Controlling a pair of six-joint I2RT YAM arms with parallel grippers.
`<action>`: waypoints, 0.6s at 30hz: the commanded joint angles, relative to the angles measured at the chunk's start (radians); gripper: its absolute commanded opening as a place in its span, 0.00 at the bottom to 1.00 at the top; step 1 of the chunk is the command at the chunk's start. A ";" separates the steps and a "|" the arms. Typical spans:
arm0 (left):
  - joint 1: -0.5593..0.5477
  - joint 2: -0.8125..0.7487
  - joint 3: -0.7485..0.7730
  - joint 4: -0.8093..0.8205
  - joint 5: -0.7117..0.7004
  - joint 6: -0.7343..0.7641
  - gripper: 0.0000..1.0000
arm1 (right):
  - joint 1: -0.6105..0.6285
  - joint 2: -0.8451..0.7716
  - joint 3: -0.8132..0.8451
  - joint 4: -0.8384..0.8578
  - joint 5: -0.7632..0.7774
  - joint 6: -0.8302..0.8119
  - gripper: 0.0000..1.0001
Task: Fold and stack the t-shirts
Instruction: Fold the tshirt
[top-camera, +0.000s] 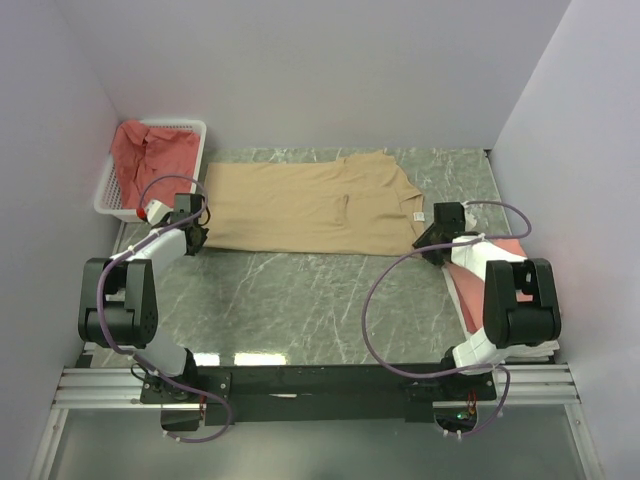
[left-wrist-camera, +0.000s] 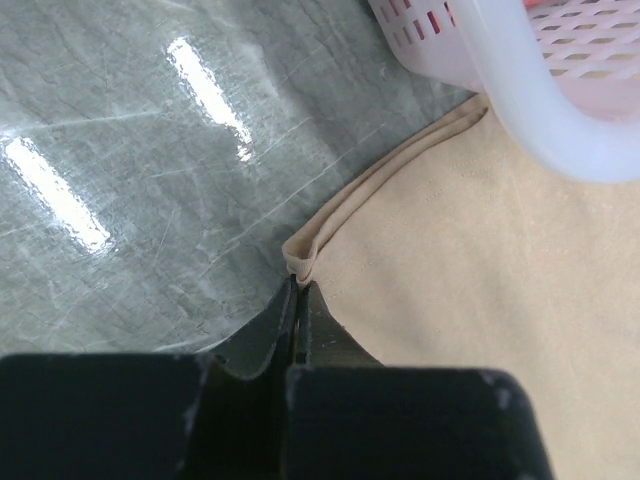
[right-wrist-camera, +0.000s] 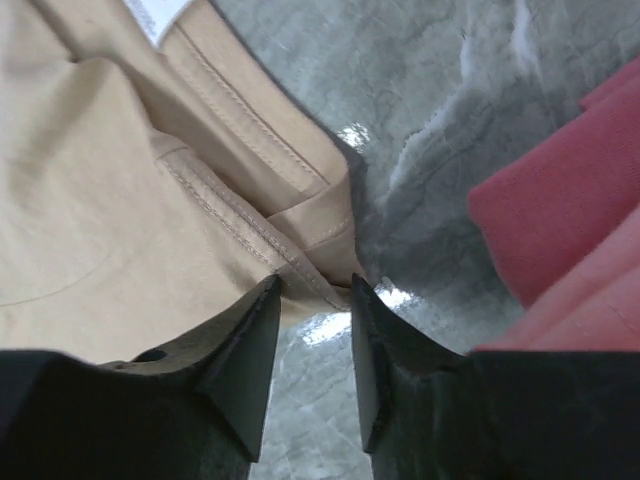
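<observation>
Tan t-shirt (top-camera: 300, 205) | left gripper (left-wrist-camera: 298, 292) clamps hem corner | right gripper (right-wrist-camera: 315, 297) straddles collar-end edge

Left tool (left-wrist-camera: 298, 295) & right tool (right-wrist-camera: 315, 295): black. T-shirt (top-camera: 310, 205) at their tips: plain tan. Desk (top-camera: 300, 300) under them: grey-green marble, pale veins. Basket (top-camera: 110, 190) beside left tool: white lattice, red shirt (top-camera: 150, 150) inside. Shirt pile (right-wrist-camera: 560, 220) by right tool: red.

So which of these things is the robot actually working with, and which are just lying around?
In the job: tan t-shirt, pinched by the left gripper, right gripper open at its edge; red shirt in the white basket; red pile at the right.
Just there: marble table; purple cables.
</observation>
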 joint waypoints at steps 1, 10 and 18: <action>0.009 -0.034 -0.004 0.001 -0.006 0.010 0.01 | -0.007 0.031 0.040 0.021 0.008 0.008 0.41; 0.020 -0.044 -0.001 -0.005 -0.006 0.005 0.01 | -0.007 0.013 0.122 -0.083 0.076 -0.032 0.12; 0.029 -0.049 -0.001 -0.016 0.004 -0.001 0.01 | -0.008 -0.032 0.169 -0.166 0.155 -0.071 0.07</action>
